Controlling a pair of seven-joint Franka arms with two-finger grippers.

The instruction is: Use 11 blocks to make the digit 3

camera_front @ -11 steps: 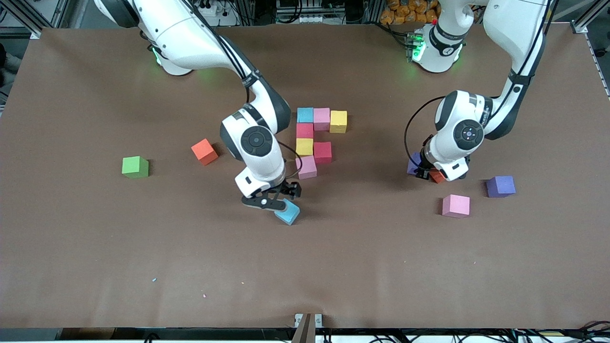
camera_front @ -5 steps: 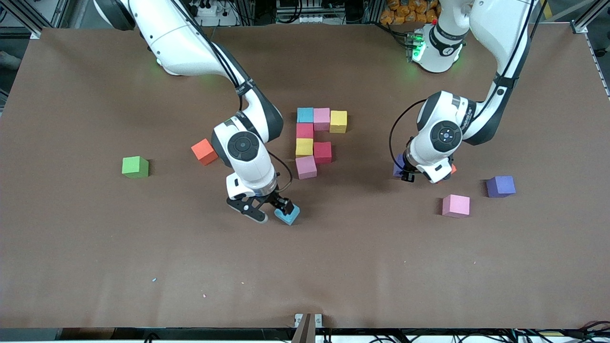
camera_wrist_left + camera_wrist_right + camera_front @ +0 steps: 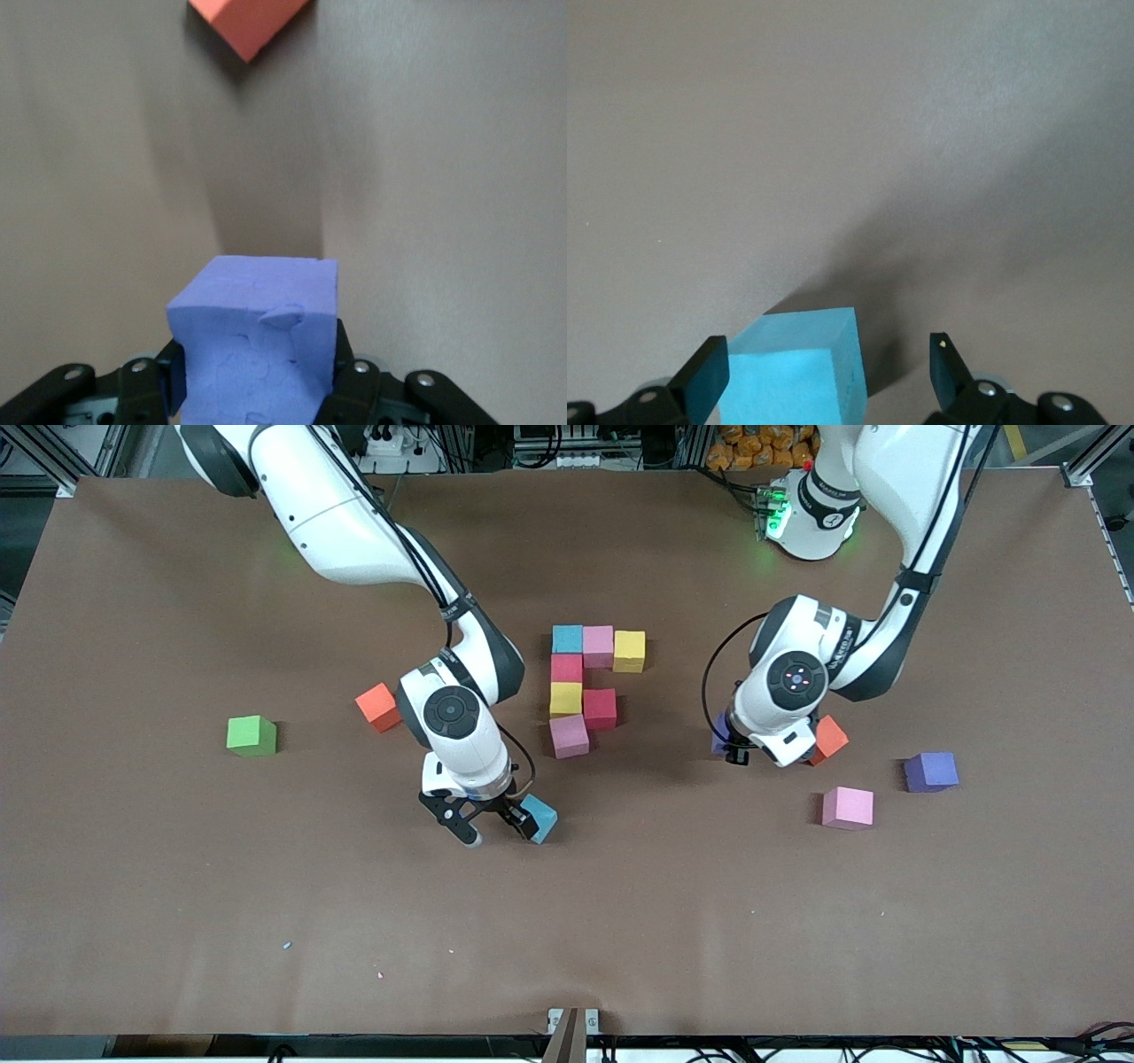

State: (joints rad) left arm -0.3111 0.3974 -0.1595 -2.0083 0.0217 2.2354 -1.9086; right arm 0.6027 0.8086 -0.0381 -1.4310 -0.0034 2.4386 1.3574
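Looks like mid-build: the half-made digit 3 (image 3: 567, 698) sits in the upper centre of the frame, its column running up-down. The left gripper (image 3: 730, 747) is pinching a purple block (image 3: 257, 350) well above the table. The right gripper (image 3: 499, 831), jaws spread, hovers above and to one side of a cyan block (image 3: 540, 817) at lower centre. That cube has no long axis and sits diagonally, so I'd say it needs squaring before placing.

Seven-cube partial digit 3 (image 3: 586, 687), loose blocks (image 3: 847, 807)
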